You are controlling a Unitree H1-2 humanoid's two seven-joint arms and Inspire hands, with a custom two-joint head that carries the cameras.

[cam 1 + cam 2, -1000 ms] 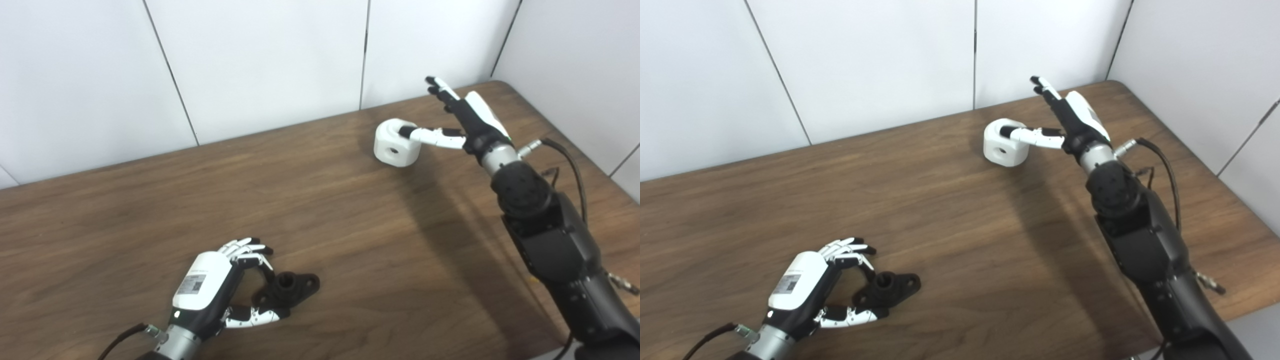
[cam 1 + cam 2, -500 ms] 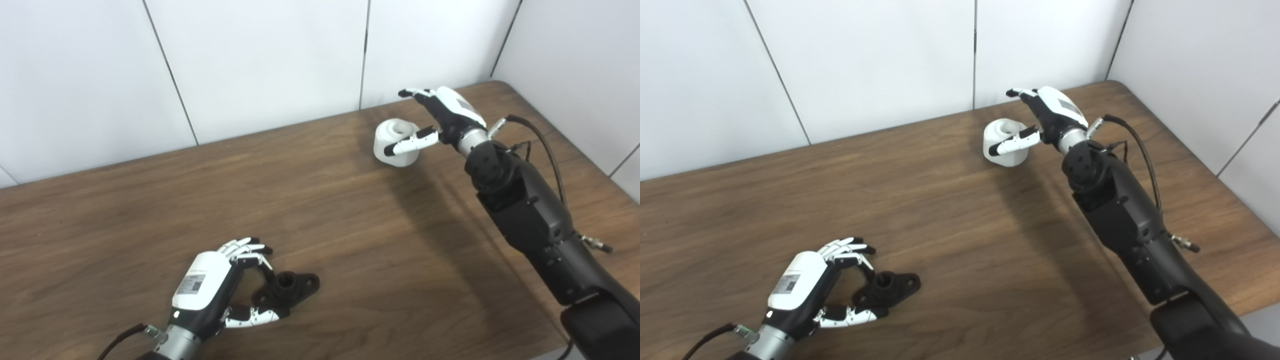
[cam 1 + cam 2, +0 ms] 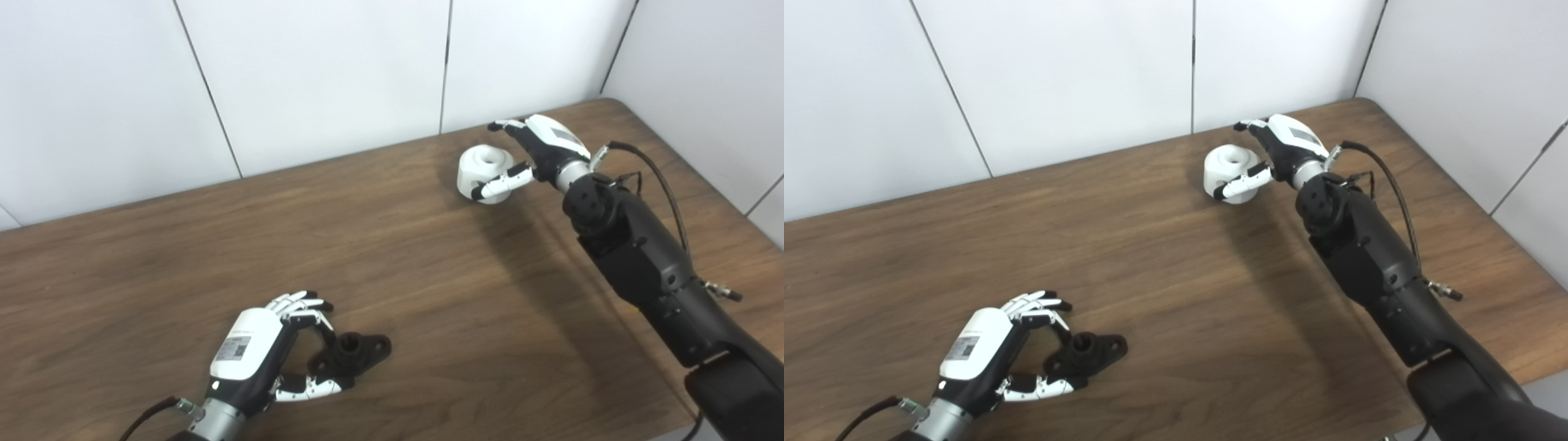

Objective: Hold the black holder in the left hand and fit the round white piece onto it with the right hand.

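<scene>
The black holder [image 3: 358, 352] lies flat on the wooden table near the front left. My left hand [image 3: 254, 346] is at its left end, fingers arched over it and thumb along its near edge; the hand is partly closed on it and the holder rests on the table. The round white piece [image 3: 481, 162] stands at the back right, hole upward. My right hand [image 3: 542, 144] is open around it from the right. The thumb [image 3: 499, 182] lies across its near side and the fingers [image 3: 503, 125] reach behind its far side. The same shows in the right eye view, hand [image 3: 1283, 144] and piece [image 3: 1226, 165].
The brown wooden table [image 3: 429, 275] meets white wall panels along its back and right edges. The black right forearm [image 3: 643, 257] with a loose cable [image 3: 664, 177] crosses the right side of the table.
My right hand has turned from upright, thumb on top of the white piece, to cupping it from the side; the thumb dropped to its near side. The left hand and holder have not moved.
</scene>
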